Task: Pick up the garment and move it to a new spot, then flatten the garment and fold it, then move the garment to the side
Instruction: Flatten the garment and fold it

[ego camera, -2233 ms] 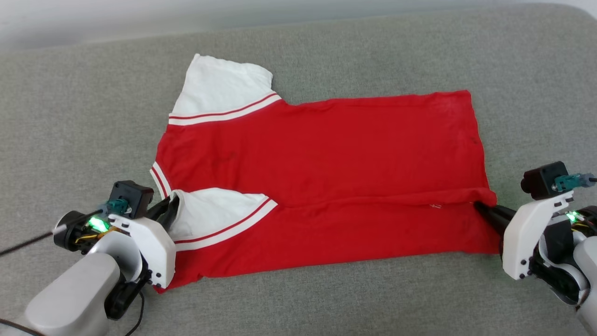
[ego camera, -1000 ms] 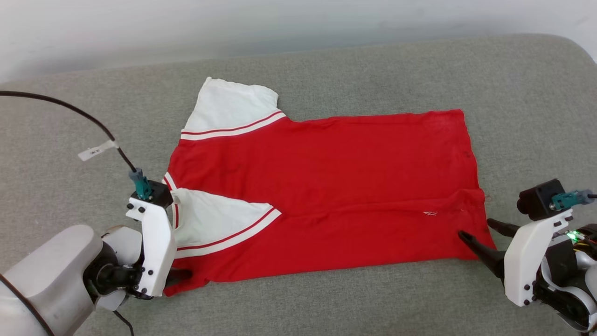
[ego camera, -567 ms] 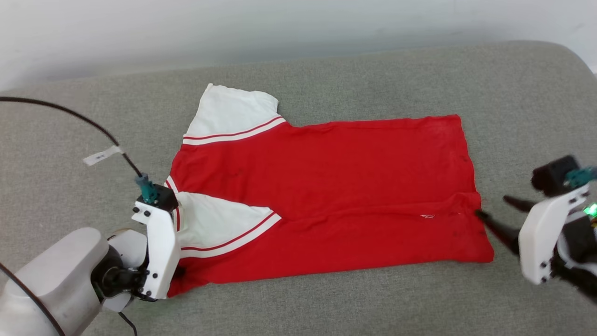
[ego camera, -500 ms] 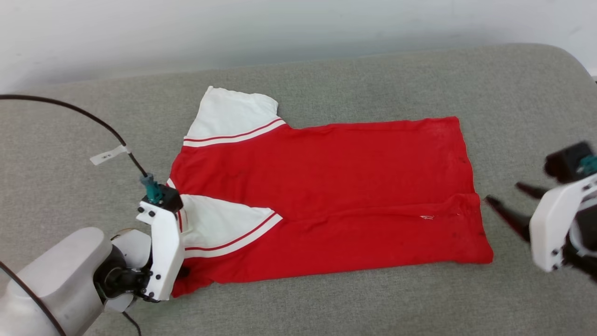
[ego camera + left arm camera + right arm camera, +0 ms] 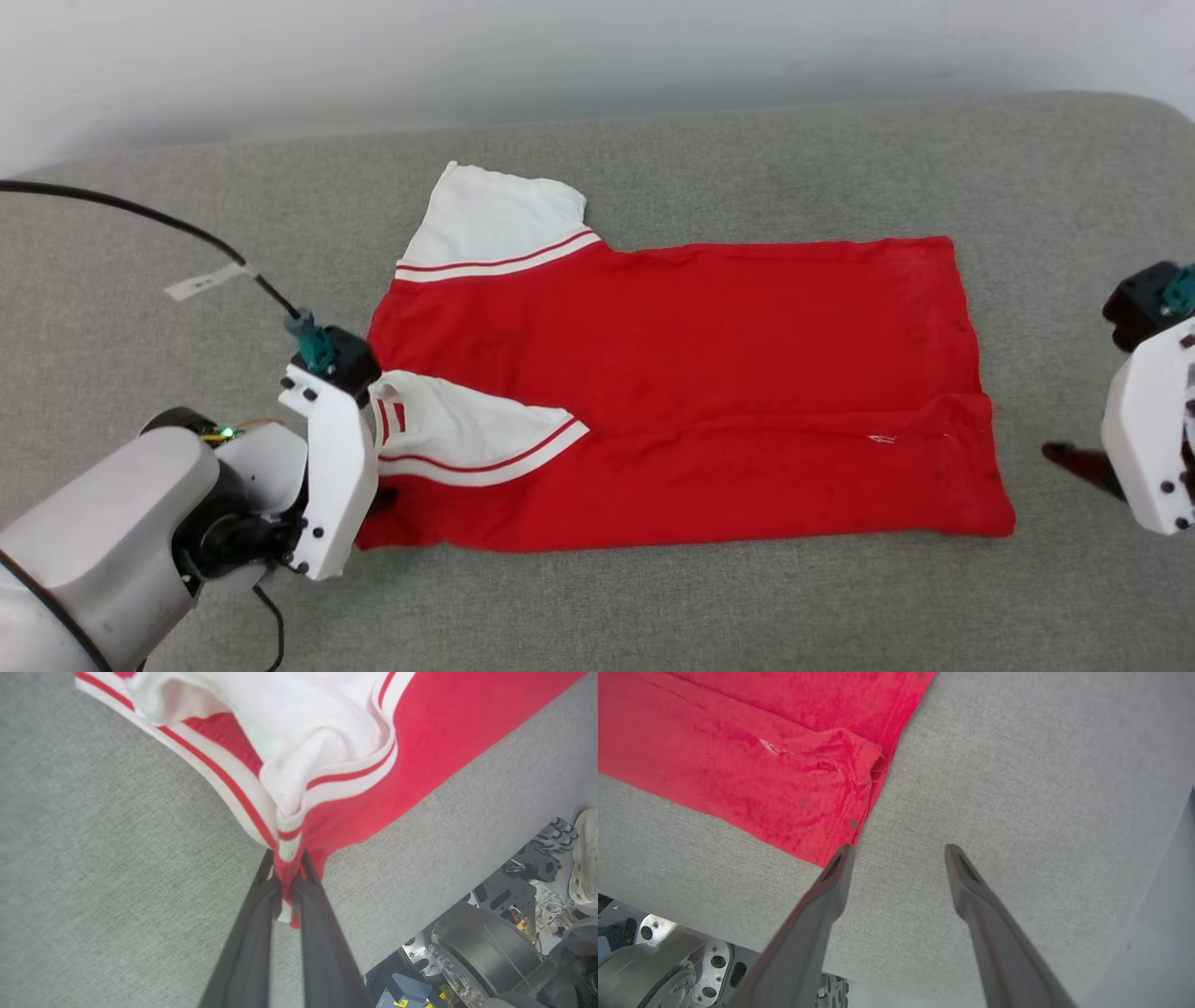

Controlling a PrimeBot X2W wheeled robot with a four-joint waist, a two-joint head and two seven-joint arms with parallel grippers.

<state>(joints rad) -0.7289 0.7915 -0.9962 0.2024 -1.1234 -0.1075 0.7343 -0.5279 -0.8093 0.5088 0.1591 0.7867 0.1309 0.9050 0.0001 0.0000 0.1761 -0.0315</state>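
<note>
Now, step in hand: folding. The garment (image 5: 672, 373) lies flat across the middle of the grey fabric-covered desk (image 5: 653, 159), its near long edge turned over onto the body and the near sleeve (image 5: 448, 429) resting white on red.
Left tool (image 5: 286, 858): closed tight on the near corner at the collar end, with striped trim and red cloth pinched between its fingers.
Right tool (image 5: 900, 851): jaws wide apart and holding nothing, just beside the near hem corner (image 5: 822, 849).
Far sleeve (image 5: 499, 219): sticks out flat, unfolded.
Next move, as judged: the right tool likely needs to close on that hem corner so both ends lift together. A one-sided pull would probably skew the fold.
</note>
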